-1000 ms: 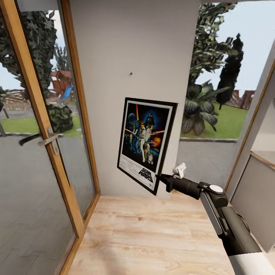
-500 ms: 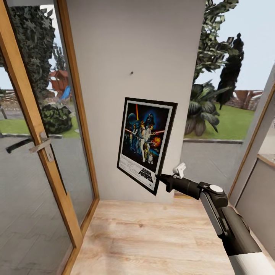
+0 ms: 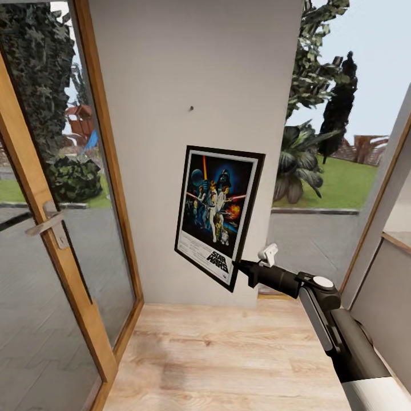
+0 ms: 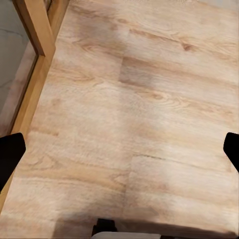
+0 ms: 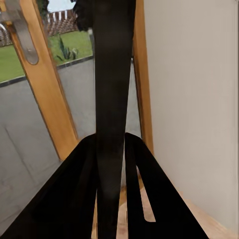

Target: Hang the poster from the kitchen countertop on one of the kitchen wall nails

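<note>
Black-framed poster with colourful figures on dark blue, plain light grey wall, pale woodgrain floor

We see the black-framed, portrait-format poster, gripped at its lower right corner, upright and slightly tilted before the light grey wall, below and just right of the tiny dark wall nail.
</note>
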You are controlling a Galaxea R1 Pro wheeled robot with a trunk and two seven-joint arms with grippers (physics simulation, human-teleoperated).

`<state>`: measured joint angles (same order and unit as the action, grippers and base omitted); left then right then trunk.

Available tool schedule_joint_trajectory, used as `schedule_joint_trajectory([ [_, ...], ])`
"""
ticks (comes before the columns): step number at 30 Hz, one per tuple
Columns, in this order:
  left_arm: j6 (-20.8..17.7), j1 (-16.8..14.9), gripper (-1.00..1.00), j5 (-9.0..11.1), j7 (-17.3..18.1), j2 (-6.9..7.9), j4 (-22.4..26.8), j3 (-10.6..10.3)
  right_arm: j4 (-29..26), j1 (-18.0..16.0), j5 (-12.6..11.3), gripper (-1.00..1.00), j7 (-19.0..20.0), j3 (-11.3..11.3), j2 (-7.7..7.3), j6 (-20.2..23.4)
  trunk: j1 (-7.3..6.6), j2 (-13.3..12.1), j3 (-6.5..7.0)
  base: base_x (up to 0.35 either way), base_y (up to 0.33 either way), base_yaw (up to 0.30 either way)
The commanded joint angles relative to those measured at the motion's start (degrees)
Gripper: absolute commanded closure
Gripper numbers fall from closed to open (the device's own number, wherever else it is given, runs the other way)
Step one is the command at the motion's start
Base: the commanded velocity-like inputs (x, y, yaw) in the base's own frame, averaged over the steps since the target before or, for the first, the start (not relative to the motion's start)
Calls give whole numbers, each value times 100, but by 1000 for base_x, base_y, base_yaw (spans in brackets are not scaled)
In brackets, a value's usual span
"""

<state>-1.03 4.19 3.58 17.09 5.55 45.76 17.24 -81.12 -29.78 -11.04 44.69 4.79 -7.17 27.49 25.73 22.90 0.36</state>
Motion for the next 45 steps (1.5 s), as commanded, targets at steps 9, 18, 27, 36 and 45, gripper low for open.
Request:
schedule_joint_trajectory([
  [9,-11,2,-100,37,31,-1,3,8,0,-2,-65,100,5,5,-4,55,5,2,0,327,0,-1],
  [18,-12,2,-100,37,31,-1,-21,2,-2,-2,-65,100,13,2,-4,55,5,2,0,332,0,0],
  [27,-3,2,-100,37,31,-1,-32,20,-72,-2,-81,100,35,35,-12,78,5,2,0,92,0,0],
  [36,155,1,-100,37,40,0,-522,-15,-121,-92,-83,100,469,49,-15,151,5,2,0,2,0,0],
  [45,330,1,-100,29,40,-4,-624,11,-125,-953,-66,100,1177,26,-55,1071,5,2,0,0,0,0],
])
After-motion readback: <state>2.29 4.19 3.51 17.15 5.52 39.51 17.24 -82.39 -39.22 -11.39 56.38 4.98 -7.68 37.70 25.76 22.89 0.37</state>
